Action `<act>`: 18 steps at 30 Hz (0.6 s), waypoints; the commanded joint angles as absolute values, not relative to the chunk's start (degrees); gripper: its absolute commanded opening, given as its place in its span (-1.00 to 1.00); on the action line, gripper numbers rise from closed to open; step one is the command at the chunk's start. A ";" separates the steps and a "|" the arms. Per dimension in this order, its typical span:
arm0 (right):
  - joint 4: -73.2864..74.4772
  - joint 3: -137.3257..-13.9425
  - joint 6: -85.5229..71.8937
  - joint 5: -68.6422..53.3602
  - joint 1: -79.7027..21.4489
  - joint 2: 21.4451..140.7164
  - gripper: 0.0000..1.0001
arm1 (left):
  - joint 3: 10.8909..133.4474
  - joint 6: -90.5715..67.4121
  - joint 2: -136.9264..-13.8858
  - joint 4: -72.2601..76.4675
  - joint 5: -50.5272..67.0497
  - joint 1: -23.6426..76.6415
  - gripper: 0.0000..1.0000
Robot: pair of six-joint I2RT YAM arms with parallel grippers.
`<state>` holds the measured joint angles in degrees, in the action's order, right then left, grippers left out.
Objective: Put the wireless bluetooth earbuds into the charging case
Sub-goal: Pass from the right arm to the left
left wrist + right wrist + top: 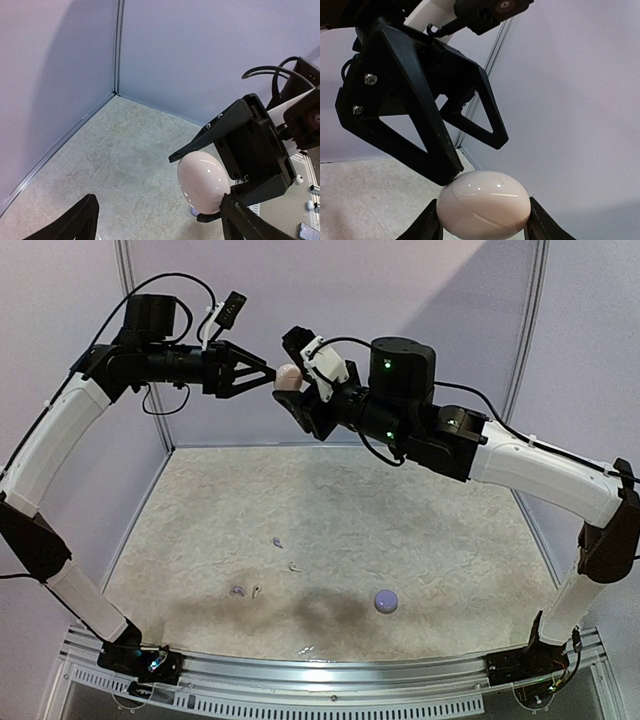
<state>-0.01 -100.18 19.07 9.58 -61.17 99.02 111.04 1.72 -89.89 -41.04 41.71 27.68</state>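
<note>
Nothing legible in any view; no lettering, brand, label or number to be made out, not even on the charging case [484,205]

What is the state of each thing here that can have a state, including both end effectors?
charging case: closed, held up in the air.
right end effector: shut on the charging case.
left end effector: open, one fingertip touching the case's top.
earbuds: lying loose on the table, outside any case.
lavender round object: lying on the table; open or closed, I cannot tell.
</note>
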 commanded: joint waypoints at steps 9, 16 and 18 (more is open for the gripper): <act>-0.10 -106.68 21.49 13.85 -62.67 101.87 -0.28 | 113.26 6.16 -91.66 -46.81 48.50 28.32 0.87; 1.83 -109.61 20.51 13.88 -62.75 103.85 -0.28 | 111.52 0.25 -92.34 -37.35 42.92 28.75 0.51; 2.37 -110.24 20.31 14.12 -62.73 104.27 -0.28 | 111.87 0.22 -93.13 -37.28 42.72 29.55 0.27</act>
